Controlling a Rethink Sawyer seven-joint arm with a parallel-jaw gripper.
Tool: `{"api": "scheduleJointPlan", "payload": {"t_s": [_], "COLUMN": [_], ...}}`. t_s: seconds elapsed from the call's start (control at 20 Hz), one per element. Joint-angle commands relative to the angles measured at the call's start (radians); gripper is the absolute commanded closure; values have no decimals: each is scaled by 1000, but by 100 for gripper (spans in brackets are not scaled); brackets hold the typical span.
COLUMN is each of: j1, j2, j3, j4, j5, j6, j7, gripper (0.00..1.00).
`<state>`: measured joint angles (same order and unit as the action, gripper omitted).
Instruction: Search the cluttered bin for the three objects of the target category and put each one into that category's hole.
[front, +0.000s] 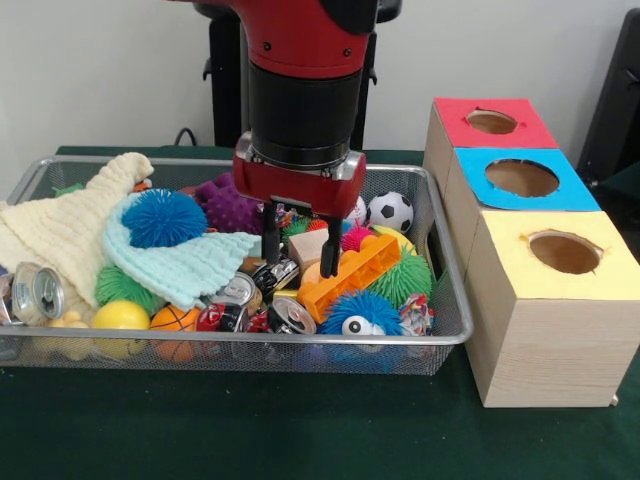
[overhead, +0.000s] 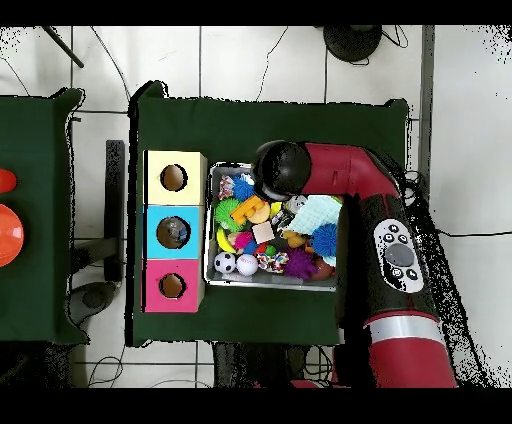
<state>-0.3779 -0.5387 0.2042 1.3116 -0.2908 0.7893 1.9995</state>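
Dark green table cloth (front: 300, 430) – plain pale wall (front: 100, 70) behind; white tiled floor (overhead: 240, 60).

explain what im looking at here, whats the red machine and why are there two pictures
The red and black machine is a robot arm with a gripper at its end. One picture is taken from across the table, facing the robot; the other looks straight down from above. On the green table stands a wire mesh bin full of clutter: spiky rubber balls, crushed cans, an orange toy brick, a small soccer ball and knitted cloths. Beside it stand three wooden boxes with holes on top: red, blue and yellow. The gripper hangs open above the clutter, holding nothing.
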Motion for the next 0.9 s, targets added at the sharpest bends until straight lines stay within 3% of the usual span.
{"api": "scheduleJointPlan", "payload": {"t_s": [0.05,0.4,0.65,0.9], "j1": [-4,35,56,79], "j2": [26,-55,-84,-75], "j3": [86,43,26,5], "j4": [103,212,299,316], "j5": [34,40,28,-2], "j6": [39,39,-20,-68], "j7": [-48,8,40,59], "gripper": [0,0,0,0]}}
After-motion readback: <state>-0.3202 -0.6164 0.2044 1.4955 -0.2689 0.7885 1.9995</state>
